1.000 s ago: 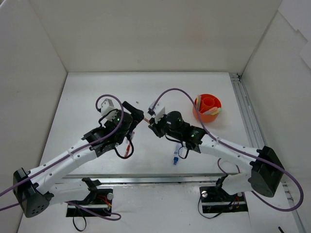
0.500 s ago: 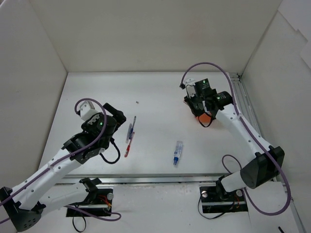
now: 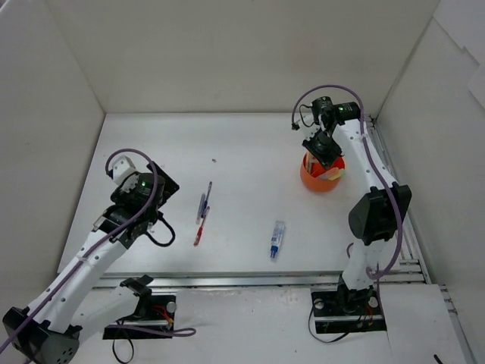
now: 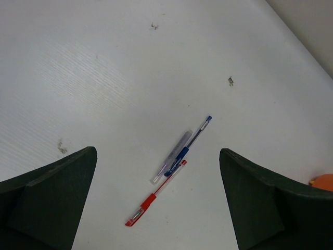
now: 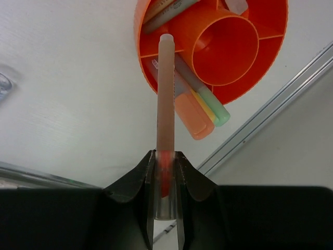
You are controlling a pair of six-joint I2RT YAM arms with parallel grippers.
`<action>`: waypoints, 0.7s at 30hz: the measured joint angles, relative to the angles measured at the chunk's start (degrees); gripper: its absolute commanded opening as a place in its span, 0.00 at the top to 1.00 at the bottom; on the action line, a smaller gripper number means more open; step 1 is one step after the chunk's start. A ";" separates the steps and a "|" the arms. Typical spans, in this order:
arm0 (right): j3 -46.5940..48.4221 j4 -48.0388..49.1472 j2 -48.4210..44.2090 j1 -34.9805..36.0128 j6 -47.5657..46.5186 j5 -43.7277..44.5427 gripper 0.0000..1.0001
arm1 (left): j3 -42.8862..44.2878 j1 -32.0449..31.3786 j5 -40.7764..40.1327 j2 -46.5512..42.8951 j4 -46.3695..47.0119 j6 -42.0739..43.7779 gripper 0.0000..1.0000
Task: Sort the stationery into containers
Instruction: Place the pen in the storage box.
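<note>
Right hand (image 3: 323,149), pen (image 5: 165,94), now over cup (image 3: 315,182)

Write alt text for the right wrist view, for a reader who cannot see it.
The right pincer grips a pale pinkish pen, its tip over the orange divided cup, which holds orange, yellow and green markers.

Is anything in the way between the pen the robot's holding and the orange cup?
Nothing visible blocks it. The pen in the right end effector hangs over the orange cup, above its open top. Some markers already lie inside, under the pen.
</note>
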 measured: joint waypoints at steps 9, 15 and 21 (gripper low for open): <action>10.56 -6.34 9.90 0.07 -3.48 0.20 1.00 | 0.02 9.94 16.04 7.19 4.96 11.76 0.00; 16.41 -7.32 14.88 0.15 -3.28 1.66 1.00 | 0.02 11.37 21.16 9.33 6.51 14.82 0.00; 17.29 -7.96 17.25 0.15 -2.82 4.63 1.00 | -0.02 13.35 23.65 9.33 8.15 16.11 0.00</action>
